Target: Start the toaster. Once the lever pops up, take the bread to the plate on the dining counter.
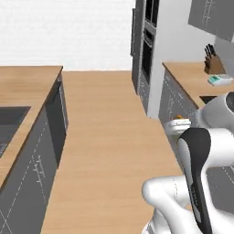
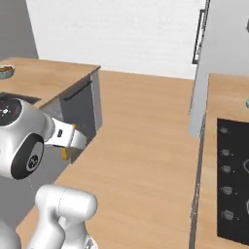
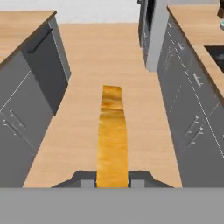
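The tool (image 3: 112, 183) is clenched on the bread (image 3: 112, 135), its two dark fingertips (image 3: 87, 183) pressing the slice from either side at its near end. In the hand view the bread is seen edge-on, a toasted golden-brown strip reaching away from the tool out over the wooden floor (image 3: 109, 48) of the aisle. In the right base view the same slice shows as a small orange-yellow piece at the tool's end (image 2: 67, 151), held above the floor just beside the dark cabinet front of the left-hand table (image 2: 48, 78).

Beyond the bread, the floor runs on between two rows of grey cabinets. To the bread's left stands the light-wood table with a dark panel in its long front facing the aisle. On that table's far left corner sits a bowl (image 2: 6, 71) with something orange-brown in it. To the bread's right a wood-topped worktop (image 1: 192, 77) carries a black hob (image 2: 233, 175) with a row of small knobs along its near side; farther along it stand a knife block (image 1: 213, 61) and a small pale green thing (image 1: 218, 80) which I cannot identify. Past the worktop rises a tall dark oven column (image 1: 147, 45), and behind everything a white wall (image 1: 68, 32) closes the aisle.
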Tool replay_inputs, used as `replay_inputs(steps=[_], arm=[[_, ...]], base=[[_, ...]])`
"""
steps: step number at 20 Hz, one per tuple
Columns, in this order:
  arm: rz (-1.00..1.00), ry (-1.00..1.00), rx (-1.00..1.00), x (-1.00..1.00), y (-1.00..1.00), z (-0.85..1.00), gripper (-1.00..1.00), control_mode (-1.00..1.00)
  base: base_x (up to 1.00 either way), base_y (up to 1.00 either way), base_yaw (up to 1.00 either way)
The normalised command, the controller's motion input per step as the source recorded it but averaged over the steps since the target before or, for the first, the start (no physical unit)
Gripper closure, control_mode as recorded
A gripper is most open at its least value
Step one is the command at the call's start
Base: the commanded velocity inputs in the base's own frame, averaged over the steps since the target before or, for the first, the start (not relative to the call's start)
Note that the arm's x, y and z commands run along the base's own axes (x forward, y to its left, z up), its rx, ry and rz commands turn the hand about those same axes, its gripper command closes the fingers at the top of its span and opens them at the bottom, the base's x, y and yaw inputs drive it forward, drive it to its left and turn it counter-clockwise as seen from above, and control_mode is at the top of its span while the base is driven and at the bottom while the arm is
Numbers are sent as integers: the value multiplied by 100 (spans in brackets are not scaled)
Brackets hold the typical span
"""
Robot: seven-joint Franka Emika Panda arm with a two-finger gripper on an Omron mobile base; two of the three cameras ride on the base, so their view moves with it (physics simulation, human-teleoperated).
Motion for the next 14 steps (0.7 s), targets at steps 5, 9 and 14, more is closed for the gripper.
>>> replay_inputs(steps=[5, 9, 14], arm=[[0, 0, 0, 0, 0, 0, 100, 100], [0, 0, 0, 0, 0, 0, 100, 100], [0, 0, 0, 0, 0, 0, 100, 100]], base=[[-15, 0, 100], [-14, 0, 100], [-14, 0, 100]])
